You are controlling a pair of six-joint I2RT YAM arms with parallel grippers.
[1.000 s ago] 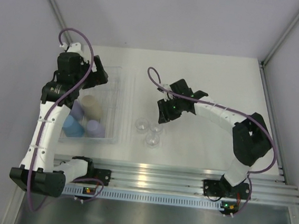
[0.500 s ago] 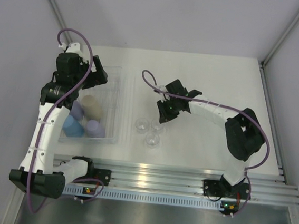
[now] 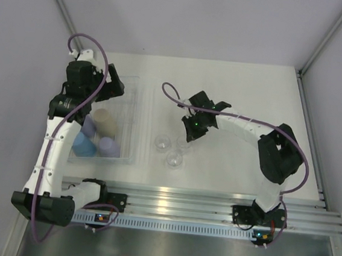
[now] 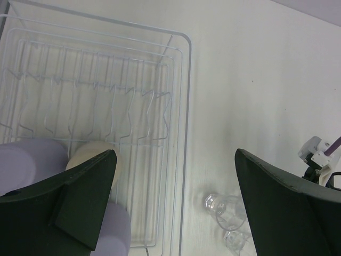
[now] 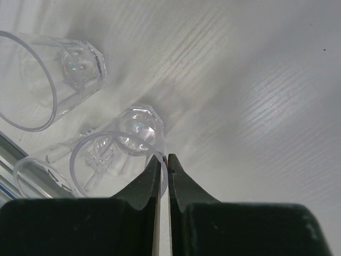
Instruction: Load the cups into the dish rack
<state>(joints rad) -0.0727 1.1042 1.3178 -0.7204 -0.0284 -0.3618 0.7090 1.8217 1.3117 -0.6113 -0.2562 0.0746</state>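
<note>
Three clear cups stand on the table right of the dish rack. My right gripper is shut on the rim of the rightmost one; in the right wrist view its jaws pinch that cup's wall. Two more clear cups stand beside it. In the rack sit a beige cup, a blue cup and two lavender cups. My left gripper hangs open above the rack's far end with nothing between its fingers.
The rack's ridged far half holds no cups. The other two clear cups stand close to the held one. Metal rails run along the near table edge. Grey walls close in the left and right sides.
My right gripper has come down and a little left onto the clear cups and closed on the rim of one. The left arm has stayed still.
</note>
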